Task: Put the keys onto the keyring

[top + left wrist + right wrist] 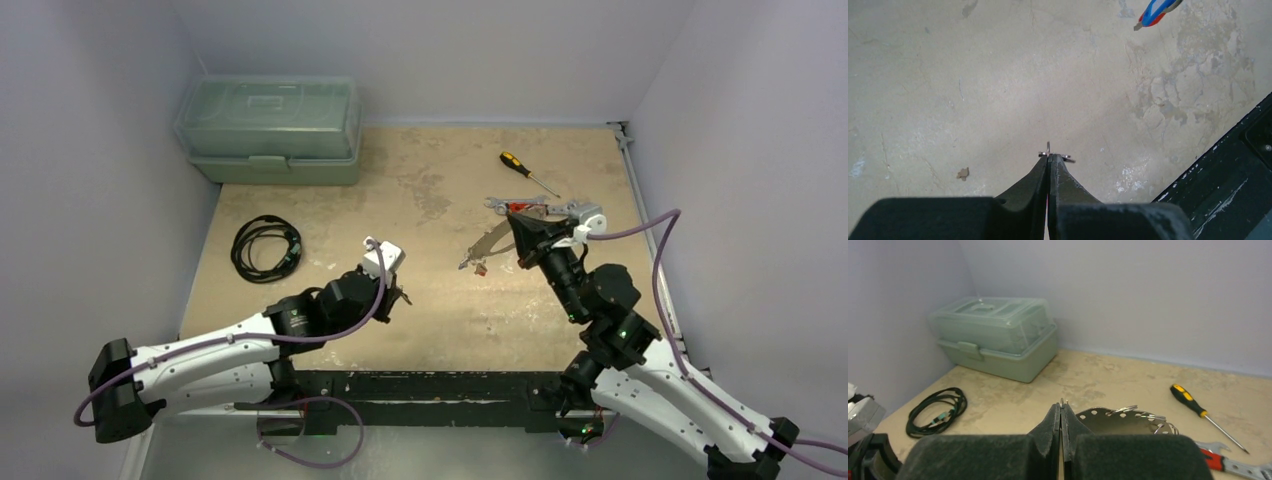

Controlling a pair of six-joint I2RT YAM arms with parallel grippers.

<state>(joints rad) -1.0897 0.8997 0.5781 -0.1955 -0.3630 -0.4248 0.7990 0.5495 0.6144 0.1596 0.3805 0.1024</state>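
The keyring (492, 238) is a large thin silvery arc with a row of holes, held up in the air right of centre. In the right wrist view the keyring (1118, 421) carries a few small rings. My right gripper (514, 217) is shut on its thin wire end, and the same grip shows in the right wrist view (1062, 405). My left gripper (402, 294) is shut on a small silver key (1049, 154) with a ring, well above the table. Blue and red tagged keys hang from the keyring.
A red-handled wrench (510, 207) lies behind the keyring. A yellow-and-black screwdriver (525, 171) lies farther back. A green toolbox (270, 128) stands at the back left. A coiled black cable (265, 247) lies on the left. The black base rail (1233, 170) runs along the near edge.
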